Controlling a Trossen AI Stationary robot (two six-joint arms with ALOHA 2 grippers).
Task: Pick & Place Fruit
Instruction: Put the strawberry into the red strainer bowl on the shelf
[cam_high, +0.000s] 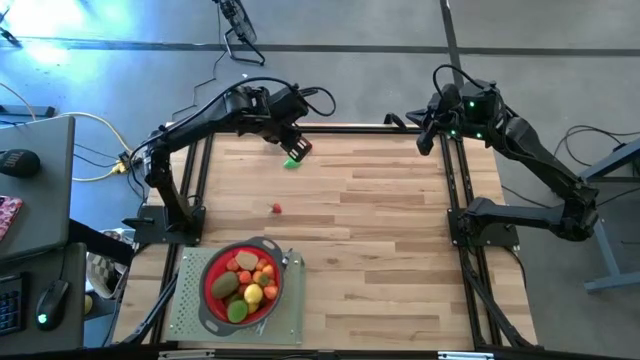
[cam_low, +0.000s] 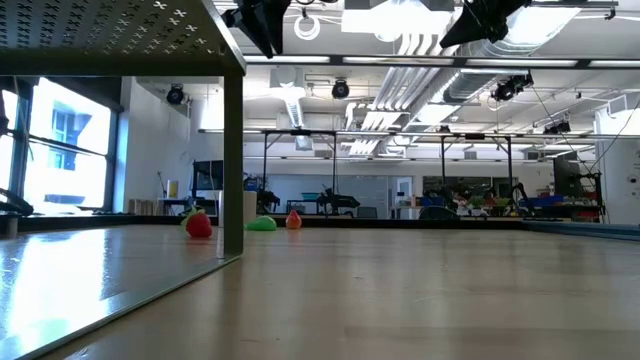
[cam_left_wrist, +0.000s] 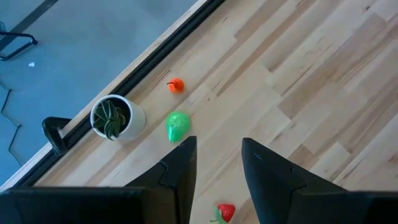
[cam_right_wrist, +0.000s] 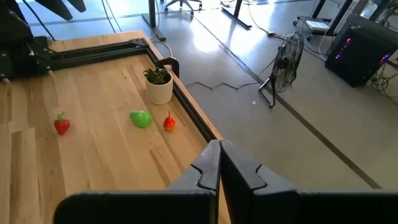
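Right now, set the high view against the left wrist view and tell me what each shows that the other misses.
Only the high view shows the red strainer heaped with fruit on its grey metal stand, the left gripper from outside, hanging above the green fruit, and the right gripper, shut, parked at the table's far right corner.

Only the left wrist view shows the small white plant pot and the orange fruit by the table edge.

Both show the green fruit and the strawberry loose on the wood.
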